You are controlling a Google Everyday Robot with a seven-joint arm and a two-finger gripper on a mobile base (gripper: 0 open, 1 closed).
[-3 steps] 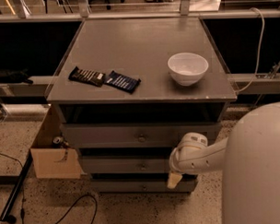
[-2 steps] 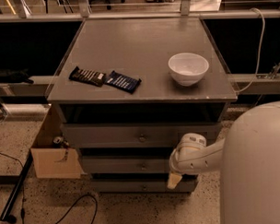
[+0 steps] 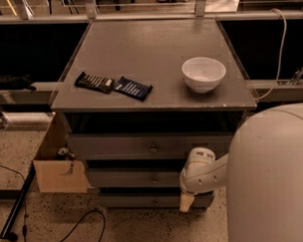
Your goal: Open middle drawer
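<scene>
The grey cabinet has three drawers stacked in its front. The middle drawer point(image 3: 133, 178) has a flat grey front of medium height and a small round knob point(image 3: 154, 180); it looks closed. The top drawer point(image 3: 117, 146) is taller and the bottom drawer point(image 3: 129, 200) is slimmer. My gripper point(image 3: 186, 203) hangs from the white arm point(image 3: 199, 172), pointing down, in front of the right part of the lower drawers. It is to the right of the middle drawer's knob and below it, apart from it.
On the cabinet top point(image 3: 149, 48) stand a white bowl point(image 3: 203, 74) and two snack bars point(image 3: 94, 82) point(image 3: 133, 87). A cardboard box point(image 3: 58, 171) stands at the cabinet's left. A cable point(image 3: 70, 235) and a black pole point(image 3: 17, 207) lie on the floor. My white body point(image 3: 273, 183) fills the right.
</scene>
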